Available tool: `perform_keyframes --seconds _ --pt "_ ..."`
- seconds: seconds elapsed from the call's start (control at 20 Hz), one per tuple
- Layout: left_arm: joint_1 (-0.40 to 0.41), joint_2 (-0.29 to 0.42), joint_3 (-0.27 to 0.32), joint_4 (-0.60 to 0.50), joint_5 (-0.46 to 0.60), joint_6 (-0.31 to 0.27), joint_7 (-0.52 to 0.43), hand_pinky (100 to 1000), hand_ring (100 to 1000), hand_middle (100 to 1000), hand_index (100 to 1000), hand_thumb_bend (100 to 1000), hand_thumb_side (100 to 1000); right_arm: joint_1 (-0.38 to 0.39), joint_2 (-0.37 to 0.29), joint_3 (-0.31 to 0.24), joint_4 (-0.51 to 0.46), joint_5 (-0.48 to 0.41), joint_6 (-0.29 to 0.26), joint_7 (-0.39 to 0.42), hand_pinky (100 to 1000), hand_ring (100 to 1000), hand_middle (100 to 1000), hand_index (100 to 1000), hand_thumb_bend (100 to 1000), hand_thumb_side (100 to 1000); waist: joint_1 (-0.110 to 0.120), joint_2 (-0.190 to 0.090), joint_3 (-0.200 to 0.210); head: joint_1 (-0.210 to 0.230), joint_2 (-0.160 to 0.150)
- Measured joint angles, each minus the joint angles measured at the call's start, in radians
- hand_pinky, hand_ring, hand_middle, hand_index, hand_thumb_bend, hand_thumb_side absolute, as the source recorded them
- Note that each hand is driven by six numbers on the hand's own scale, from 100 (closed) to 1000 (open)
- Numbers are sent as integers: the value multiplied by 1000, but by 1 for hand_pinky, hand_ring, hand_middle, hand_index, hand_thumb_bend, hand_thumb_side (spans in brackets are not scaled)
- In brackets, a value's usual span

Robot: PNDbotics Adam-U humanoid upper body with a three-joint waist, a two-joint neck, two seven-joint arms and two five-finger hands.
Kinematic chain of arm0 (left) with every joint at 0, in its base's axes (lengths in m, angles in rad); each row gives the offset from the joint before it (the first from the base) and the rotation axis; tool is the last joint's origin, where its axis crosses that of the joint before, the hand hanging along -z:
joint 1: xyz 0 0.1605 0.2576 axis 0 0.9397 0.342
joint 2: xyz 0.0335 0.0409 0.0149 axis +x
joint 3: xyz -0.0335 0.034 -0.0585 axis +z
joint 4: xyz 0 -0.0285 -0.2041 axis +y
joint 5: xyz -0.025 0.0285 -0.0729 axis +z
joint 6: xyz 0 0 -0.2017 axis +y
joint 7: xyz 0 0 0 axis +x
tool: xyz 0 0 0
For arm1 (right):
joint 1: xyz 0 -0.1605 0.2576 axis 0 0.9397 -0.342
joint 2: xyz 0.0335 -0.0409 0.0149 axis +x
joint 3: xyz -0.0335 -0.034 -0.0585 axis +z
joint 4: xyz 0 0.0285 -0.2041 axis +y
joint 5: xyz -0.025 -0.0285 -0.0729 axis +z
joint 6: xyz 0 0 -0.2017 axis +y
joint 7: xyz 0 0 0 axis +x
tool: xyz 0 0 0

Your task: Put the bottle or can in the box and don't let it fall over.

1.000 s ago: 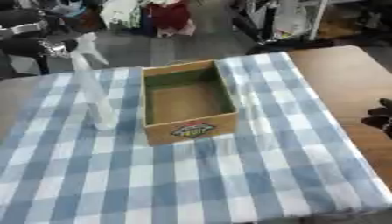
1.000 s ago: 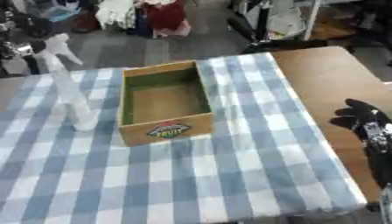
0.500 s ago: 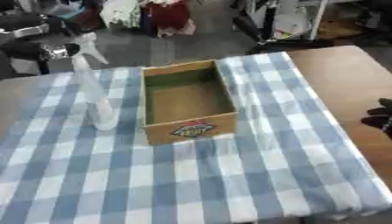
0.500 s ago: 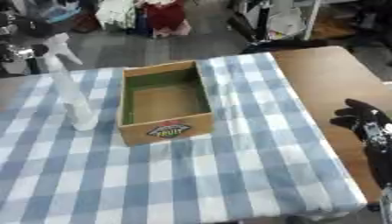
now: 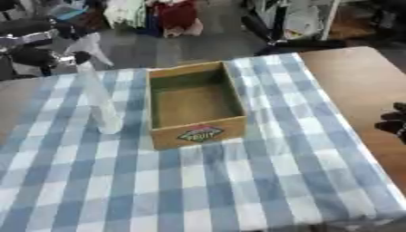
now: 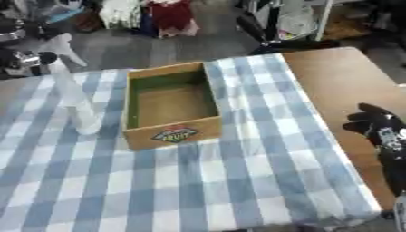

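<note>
A tall clear spray bottle [image 5: 101,100] with a white trigger head stands upright on the checked cloth, just left of the box and apart from it. The open cardboard box [image 5: 199,132] has a green inside, a fruit label on its near wall, and nothing in it. My right hand [image 6: 377,128] rests at the right edge over the bare wood, fingers relaxed and holding nothing, far from the bottle. My left hand is at the far left, beside the bottle's trigger head, open and holding nothing.
A blue and white checked cloth [image 5: 238,181] covers most of the table; bare brown wood [image 5: 357,77] shows on the right. My left hand is just beyond the far left corner, close behind the bottle. Clutter lies on the floor past the far edge.
</note>
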Motion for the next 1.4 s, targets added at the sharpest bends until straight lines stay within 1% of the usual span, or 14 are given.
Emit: perform_keyframes --seconds 0.1,0.3,0.7,0.8,0.95,1.15,1.4 --pt "0 0 -1 1 -5 -8 8 853 820 820 986 355 1000 0 0 0 0 0 0 0 794 671 658 831 100 808 0 1 -2 0 0" --pt "-4 -6 1 8 -20 -26 26 849 812 809 981 348 971 -2 0 0 0 -1 0 0 794 671 658 831 100 810 1 6 -9 4 -6" --pt "-10 -9 11 12 -53 -64 64 846 808 800 976 337 945 -6 0 0 0 -5 0 1 794 670 657 831 100 813 9 23 -32 12 -17" --pt "-11 -9 12 12 -56 -69 69 846 808 799 976 344 951 -8 0 0 0 -5 -1 1 794 670 658 831 100 813 9 24 -33 13 -17" --pt "-12 -8 12 12 -56 -72 72 848 812 809 978 385 968 -11 0 0 0 -5 -1 1 795 671 658 831 100 813 9 24 -35 13 -17" --pt "-14 -6 12 11 -55 -72 72 851 820 823 982 412 970 -11 0 0 0 -5 -1 1 795 671 658 832 100 812 10 24 -35 17 -17" --pt "-15 2 17 10 -60 -62 70 853 823 827 986 425 975 -11 0 0 0 -5 -1 1 796 671 658 832 100 813 11 24 -35 18 -17"
